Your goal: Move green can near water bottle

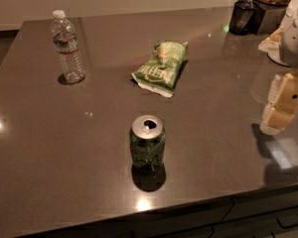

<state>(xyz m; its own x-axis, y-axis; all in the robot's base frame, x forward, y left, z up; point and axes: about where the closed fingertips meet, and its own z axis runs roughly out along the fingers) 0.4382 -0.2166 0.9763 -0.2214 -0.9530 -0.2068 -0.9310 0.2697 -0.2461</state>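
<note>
Far left, at the back: the water bottle point(68, 46) stands upright on the counter point(49, 148). It's tall and looks light, so it probably tips if you bring the can in too fast or too close.

Middle: a chip bag point(161, 67) lies flat, a bit right of the straight line from can to bottle. Carry the can low or swing wide and you may clip the bag and shove it.

The green can point(148, 144) sits upright near the front edge, well apart from the bottle, with a dark hole in its top. An off-centre grab or a side nudge could knock it over and send it rolling off the front, maybe spilling.

Right: the gripper point(283, 105) hovers over the counter's right side, well apart from the can and carrying nothing. It's fully open. You have a long reach left ahead of you.

The dark containers point(243, 16) at back right are out of the way.
</note>
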